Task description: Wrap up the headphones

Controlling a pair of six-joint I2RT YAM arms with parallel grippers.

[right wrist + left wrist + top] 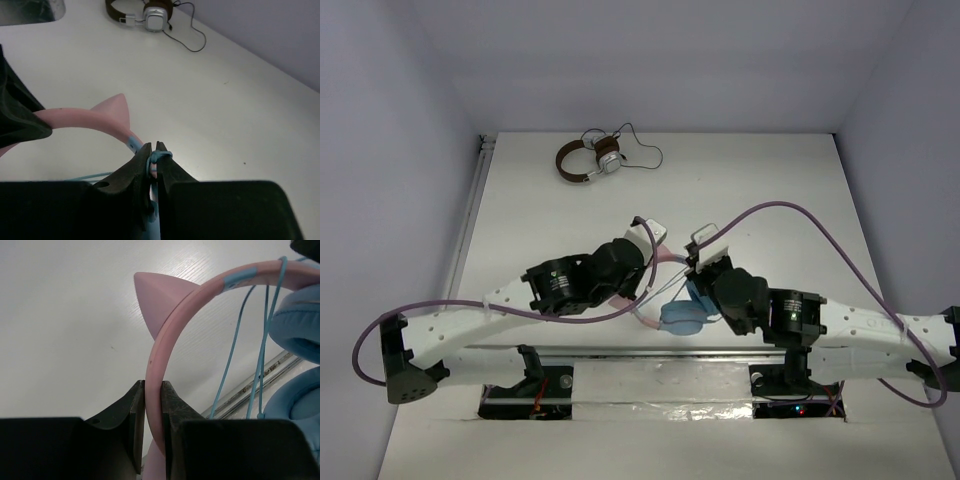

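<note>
The pink cat-ear headphones are held between both arms near the table's front middle, with a light blue ear cup hanging low. My left gripper is shut on the pink headband just below a cat ear. My right gripper is shut on the thin light blue cable, pinched in a loop at the fingertips beside the headband's blue end. Cable strands hang past the blue ear cups in the left wrist view.
Brown-and-white headphones with a black cable lie at the table's back, also in the right wrist view. A metal rail runs along the front edge. Purple arm cables arc over the right side.
</note>
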